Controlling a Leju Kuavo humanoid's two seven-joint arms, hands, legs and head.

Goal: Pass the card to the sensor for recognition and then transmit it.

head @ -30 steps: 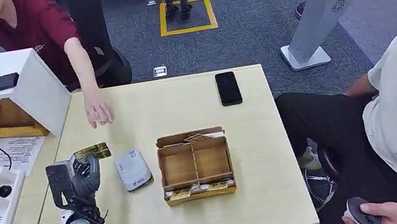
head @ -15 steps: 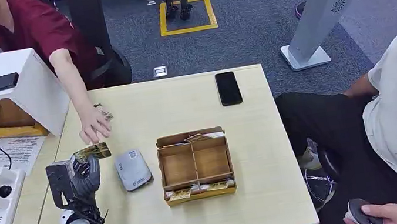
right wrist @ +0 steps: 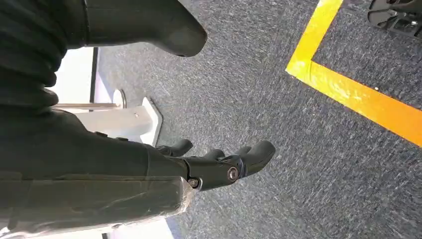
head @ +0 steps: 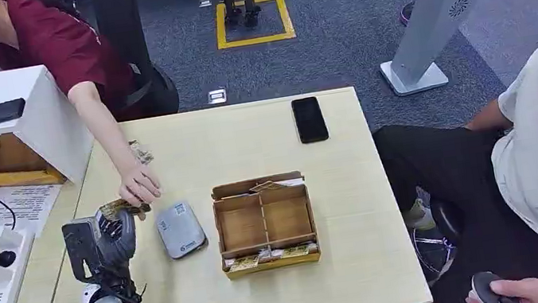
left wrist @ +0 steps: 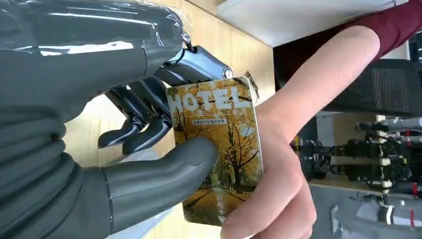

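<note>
Card changing hands

Pinching the card (left wrist: 219,149) between thumb and fingers of the left hand (head: 106,238), just beside the sensor (head: 180,229). Looking thin, stiff, glossy (likely slippery), best taken by the free edge. Closing on it already: the person's hand (head: 140,187). Hanging over carpet, right hand (right wrist: 219,162), fingers spread, holding nothing.

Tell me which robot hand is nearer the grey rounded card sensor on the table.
Left. The left hand is beside the grey rounded card sensor; the right hand hangs over carpet.
</note>
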